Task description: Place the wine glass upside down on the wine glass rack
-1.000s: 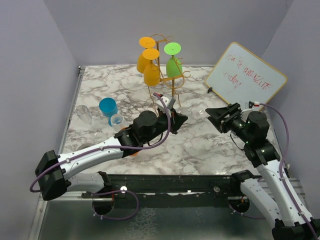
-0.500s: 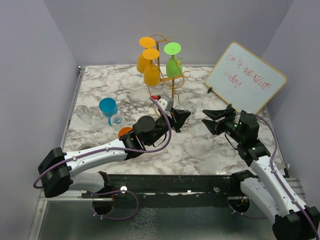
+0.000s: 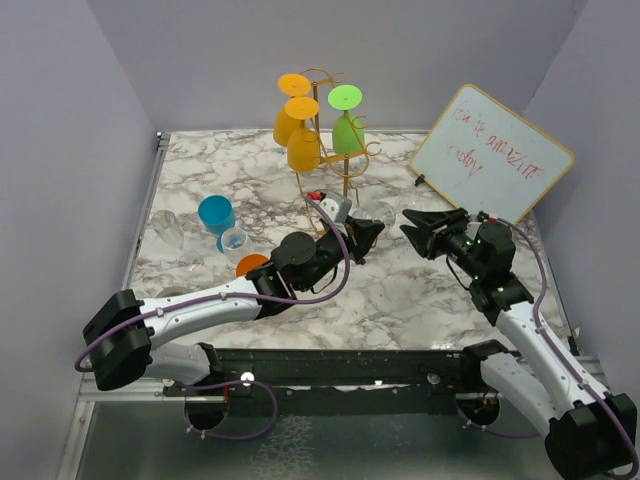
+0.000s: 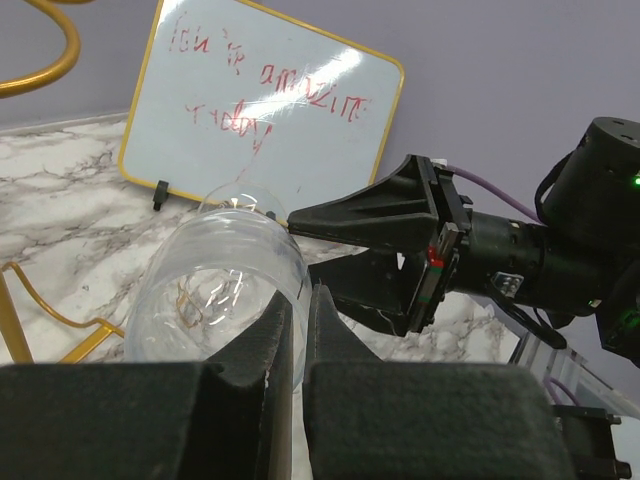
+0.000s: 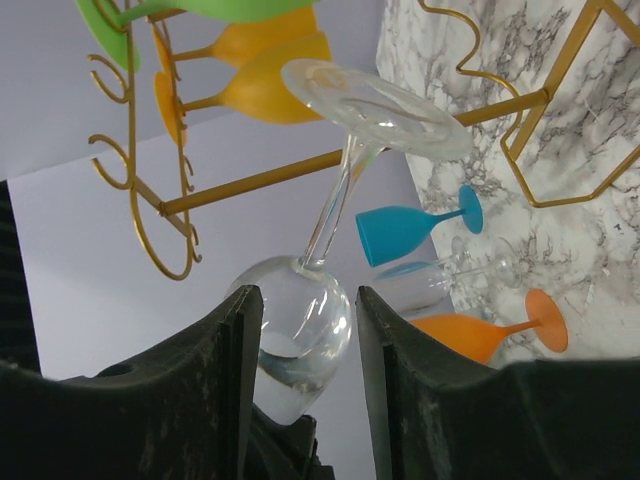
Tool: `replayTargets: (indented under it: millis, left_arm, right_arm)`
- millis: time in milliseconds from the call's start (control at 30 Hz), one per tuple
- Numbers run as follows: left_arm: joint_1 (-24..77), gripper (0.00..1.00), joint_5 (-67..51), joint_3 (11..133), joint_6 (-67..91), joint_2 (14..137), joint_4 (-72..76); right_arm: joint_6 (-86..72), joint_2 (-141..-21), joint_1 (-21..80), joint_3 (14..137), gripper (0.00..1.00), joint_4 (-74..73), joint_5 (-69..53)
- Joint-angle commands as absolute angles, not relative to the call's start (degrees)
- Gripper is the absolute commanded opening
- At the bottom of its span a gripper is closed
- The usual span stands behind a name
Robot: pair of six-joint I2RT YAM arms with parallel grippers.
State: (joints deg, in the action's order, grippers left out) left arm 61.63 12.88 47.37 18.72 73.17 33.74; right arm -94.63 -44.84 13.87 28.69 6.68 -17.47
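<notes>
The clear wine glass [image 5: 300, 330] is off the golden wire wine glass rack [image 5: 260, 180]. It sits tilted between the two grippers just in front of it, foot pointing away from the rack. The left gripper [image 4: 300, 300] is pinched tight on the wall of the bowl, fingers nearly meeting. The right gripper [image 3: 408, 222] has its fingers parted just short of that same glass, with nothing between them yet, so no firm contact to call there. Up on the rack, two orange plastic glasses [image 3: 300, 140] and a green plastic glass [image 3: 348, 132] hang upside down. A blue plastic glass [image 3: 216, 213] sits at the left of the marble table [image 3: 420, 300], and a gold-framed whiteboard [image 3: 495, 155] leans at the right.
</notes>
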Motion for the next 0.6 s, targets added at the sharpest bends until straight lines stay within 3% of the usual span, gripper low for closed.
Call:
replayTargets:
  millis: [0, 333, 567]
  left_arm:
    - [62.1, 0.00, 12.2, 47.9, 17.8, 73.5, 38.9]
    - [62.1, 0.00, 10.5, 47.7, 17.6, 74.4, 39.6]
    - [62.1, 0.00, 9.6, 47.8, 17.7, 75.0, 40.0]
  right_arm:
    - [-94.8, -47.2, 13.8, 30.6, 0.48, 8.1, -18.7]
    - [-95.8, -51.2, 14.4, 30.8, 0.46, 13.9, -20.0]
    - [-96.1, -53.2, 15.2, 31.6, 0.36, 15.9, -21.2]
